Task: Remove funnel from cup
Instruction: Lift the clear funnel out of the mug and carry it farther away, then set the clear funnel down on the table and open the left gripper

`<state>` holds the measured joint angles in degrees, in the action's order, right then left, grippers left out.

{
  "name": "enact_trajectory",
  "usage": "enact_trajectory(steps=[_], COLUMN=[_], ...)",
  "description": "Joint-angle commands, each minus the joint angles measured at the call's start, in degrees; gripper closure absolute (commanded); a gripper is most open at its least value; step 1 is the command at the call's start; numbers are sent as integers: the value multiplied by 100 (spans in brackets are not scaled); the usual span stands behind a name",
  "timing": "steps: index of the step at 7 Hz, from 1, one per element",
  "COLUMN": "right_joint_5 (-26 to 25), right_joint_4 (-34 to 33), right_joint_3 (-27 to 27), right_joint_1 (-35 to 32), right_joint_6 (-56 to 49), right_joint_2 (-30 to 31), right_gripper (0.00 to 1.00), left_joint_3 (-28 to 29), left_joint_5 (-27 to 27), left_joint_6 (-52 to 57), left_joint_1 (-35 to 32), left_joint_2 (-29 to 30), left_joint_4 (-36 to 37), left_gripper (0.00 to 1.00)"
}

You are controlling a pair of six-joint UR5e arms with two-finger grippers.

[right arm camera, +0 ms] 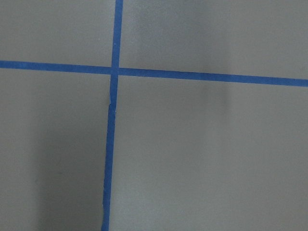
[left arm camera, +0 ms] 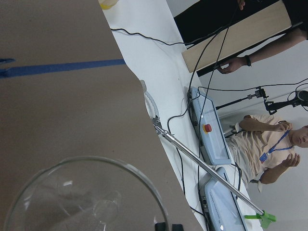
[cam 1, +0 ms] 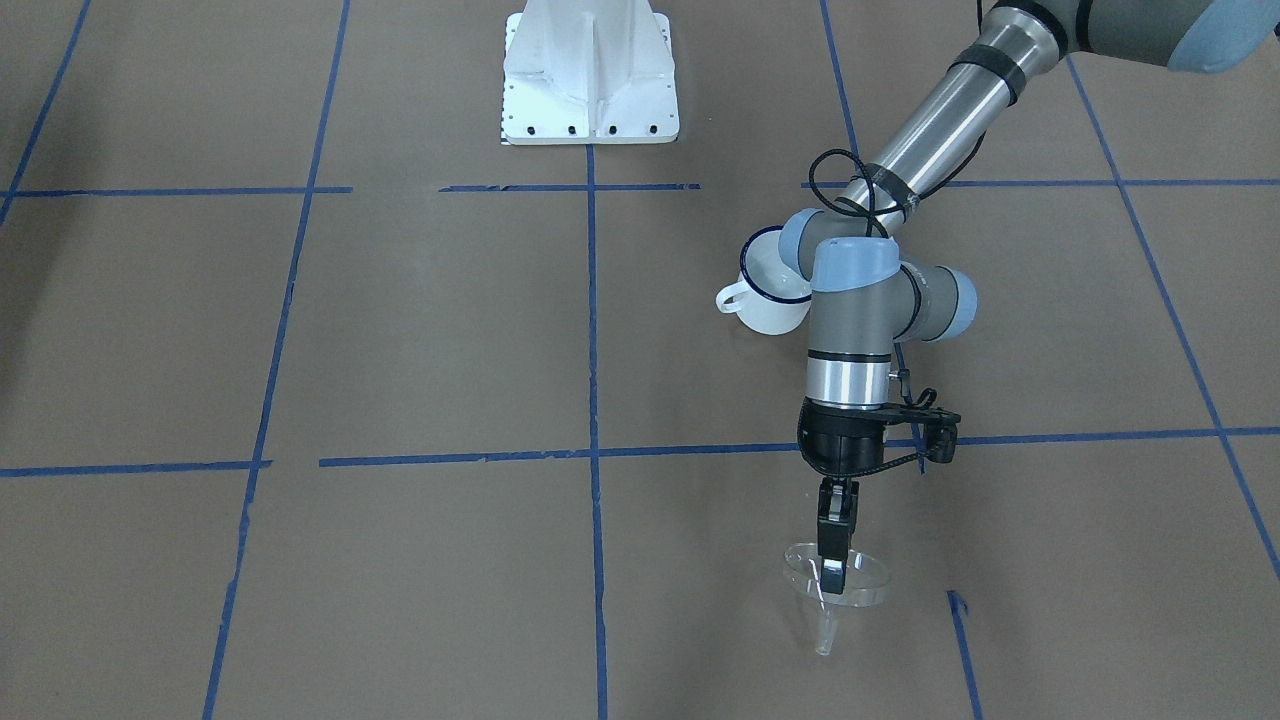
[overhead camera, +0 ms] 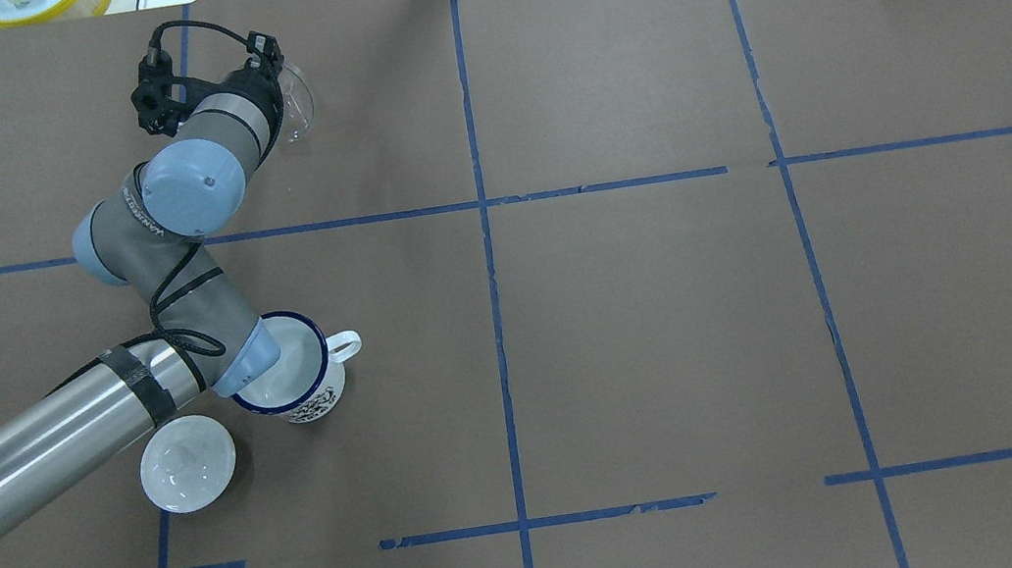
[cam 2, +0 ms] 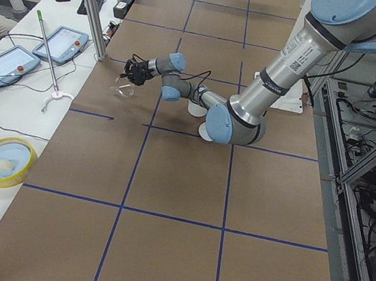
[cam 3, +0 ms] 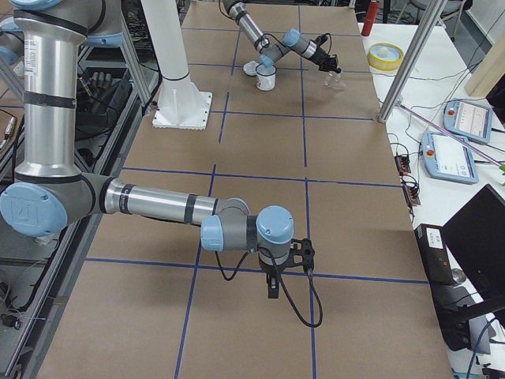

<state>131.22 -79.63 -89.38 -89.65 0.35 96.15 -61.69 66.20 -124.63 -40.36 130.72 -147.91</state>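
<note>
The clear funnel (cam 1: 850,590) is out of the cup, near the table's far edge. It hangs tilted, its thin spout (cam 1: 825,635) close to the paper; I cannot tell if it touches. My left gripper (cam 1: 833,572) is shut on the funnel's rim. The funnel also shows in the overhead view (overhead camera: 298,105) and large in the left wrist view (left arm camera: 82,197). The white cup (overhead camera: 297,383) with a blue rim stands upright and empty behind the left wrist, its handle toward the table's middle. My right gripper (cam 3: 272,288) shows only in the right side view; I cannot tell whether it is open.
A white domed lid (overhead camera: 187,463) with a knob lies beside the cup, under the left forearm. The white base plate (cam 1: 590,80) is at the robot's side. Beyond the far edge are a metal pole (cam 2: 88,3), tablets (cam 2: 59,45) and a yellow bowl (overhead camera: 41,3).
</note>
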Motion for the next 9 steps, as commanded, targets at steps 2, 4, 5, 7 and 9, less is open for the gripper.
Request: enact_trajectory(steps=[2, 4, 5, 7, 9], right_joint_5=[0, 0, 0, 0, 0], right_joint_4=[0, 0, 0, 0, 0], right_joint_3=[0, 0, 0, 0, 0], right_joint_1=[0, 0, 0, 0, 0], right_joint_6=[0, 0, 0, 0, 0], right_joint_2=[0, 0, 0, 0, 0], right_gripper=[0, 0, 0, 0, 0], left_joint_3=[-489, -2101, -3381, -5372, -6569], left_joint_5=[86, 1282, 2012, 3227, 4046], left_joint_6=[794, 1912, 2621, 3862, 5164], left_joint_1=[-15, -85, -147, -348, -569], left_joint_2=[-90, -728, -1150, -1601, -2649], left_joint_4=[34, 888, 2026, 4627, 5701], left_gripper=[0, 0, 0, 0, 0])
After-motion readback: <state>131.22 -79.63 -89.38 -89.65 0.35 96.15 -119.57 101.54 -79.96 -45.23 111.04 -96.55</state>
